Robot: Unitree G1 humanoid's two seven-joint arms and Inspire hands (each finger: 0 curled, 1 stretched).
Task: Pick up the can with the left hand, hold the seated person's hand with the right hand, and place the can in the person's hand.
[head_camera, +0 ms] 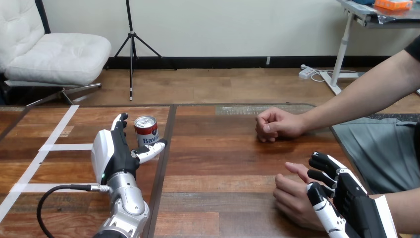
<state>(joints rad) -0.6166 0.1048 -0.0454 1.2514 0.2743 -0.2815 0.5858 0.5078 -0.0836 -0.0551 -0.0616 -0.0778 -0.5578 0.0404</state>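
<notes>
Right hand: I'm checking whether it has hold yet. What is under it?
The person's nearer hand, loosely curled on the table, shows partly beneath the right hand. Its wrist is covered, so any hold cannot be seen.

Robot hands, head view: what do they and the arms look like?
Left hand: black body, white shell on its back, black-and-white jointed fingers, on a rounded silver forearm. Right hand: same black-and-white build, white shell along its outer edge.

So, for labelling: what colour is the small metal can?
Red and white can, silver top; clearest in head view.
</notes>
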